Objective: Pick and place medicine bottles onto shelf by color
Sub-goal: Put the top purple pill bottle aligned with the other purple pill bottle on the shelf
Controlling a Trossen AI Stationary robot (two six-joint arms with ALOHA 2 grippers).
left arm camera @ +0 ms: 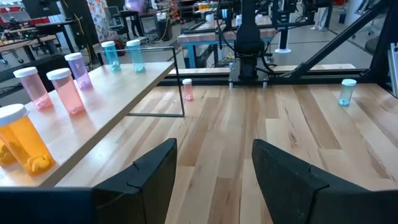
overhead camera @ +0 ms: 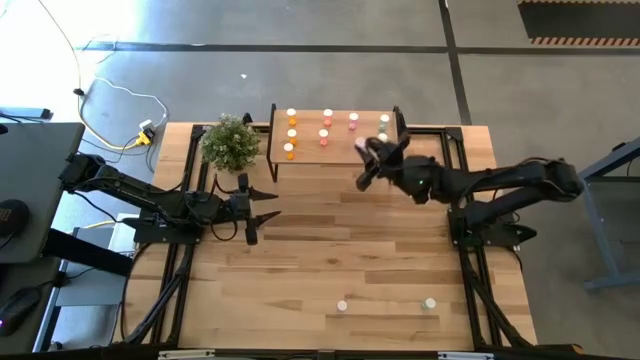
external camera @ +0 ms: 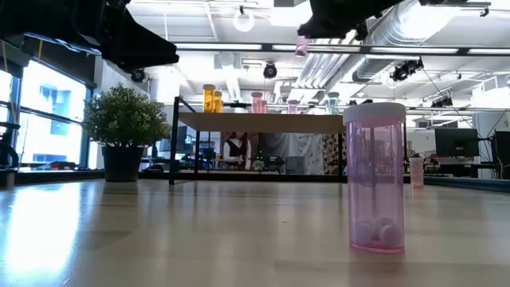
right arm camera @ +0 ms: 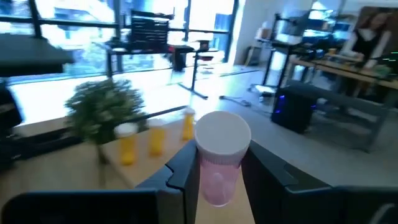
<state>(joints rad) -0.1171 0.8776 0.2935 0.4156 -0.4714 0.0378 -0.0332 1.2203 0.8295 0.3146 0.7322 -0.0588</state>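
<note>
Right gripper (right arm camera: pixel 214 171) carries a pink, white-capped medicine bottle (right arm camera: pixel 219 158) above the shelf's near edge.

No label or writing is readable on any bottle. The bottle stands upright between the right jaws, which pinch its body below the cap. The small light-wood shelf on black legs (overhead camera: pixel 340 150) holds orange, pink and pale green bottles. The left gripper (overhead camera: pixel 262 215) waits near the potted plant (overhead camera: pixel 231 142), jaws spread and empty.

My two arms are dark, jointed, black all over. Left gripper (left arm camera: pixel 214 180): broad matte-black angular fingers (left arm camera: pixel 149 180). Right gripper (right arm camera: pixel 217 171): same black, blocky fingers. Cabling discernible.
</note>
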